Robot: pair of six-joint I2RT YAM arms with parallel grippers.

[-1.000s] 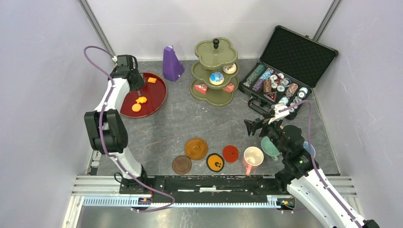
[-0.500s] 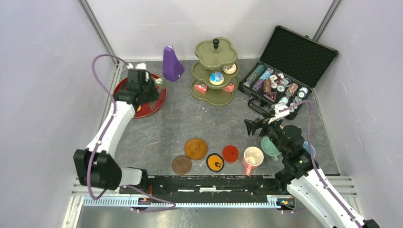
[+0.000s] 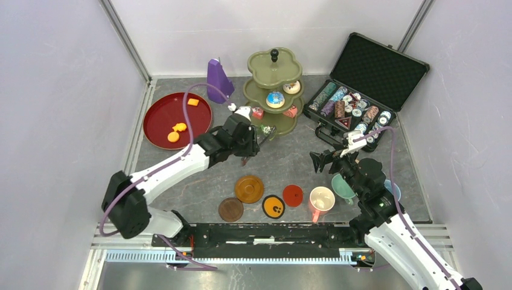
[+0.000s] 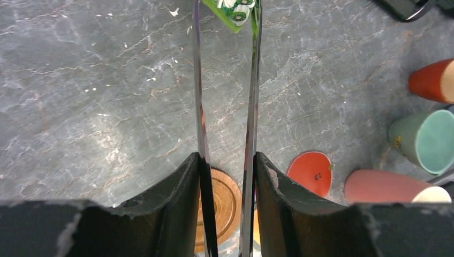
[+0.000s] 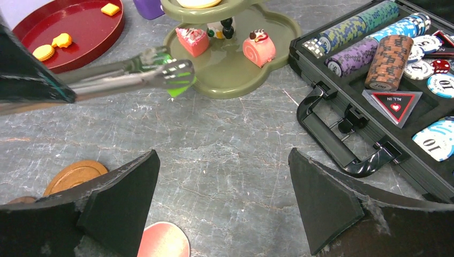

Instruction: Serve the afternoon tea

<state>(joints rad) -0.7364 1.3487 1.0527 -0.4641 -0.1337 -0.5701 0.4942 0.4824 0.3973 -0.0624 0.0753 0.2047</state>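
Note:
My left gripper (image 3: 249,142) (image 4: 227,160) is shut on metal tongs (image 4: 251,80). The tong tips pinch a green cake piece (image 4: 233,12) just in front of the olive-green three-tier stand (image 3: 273,90); the piece also shows in the right wrist view (image 5: 179,85). Small cakes (image 3: 275,99) sit on the stand's tiers. My right gripper (image 3: 323,160) (image 5: 224,155) is open and empty above the table. The pink mug (image 3: 320,199) and teal mug (image 3: 342,186) stand by it; the blue mug (image 3: 392,188) is mostly hidden. The orange mug (image 4: 433,80) shows only in the left wrist view.
Several round coasters (image 3: 249,188) lie at the front middle. A red tray (image 3: 163,118) with orange pastries (image 3: 176,132) is at back left. A purple pyramid (image 3: 218,81) stands beside the stand. An open black chip case (image 3: 362,90) is at back right.
My left arm has swung from the red tray rightward to the front of the stand, carrying the tongs with the green piece. The right arm has not moved.

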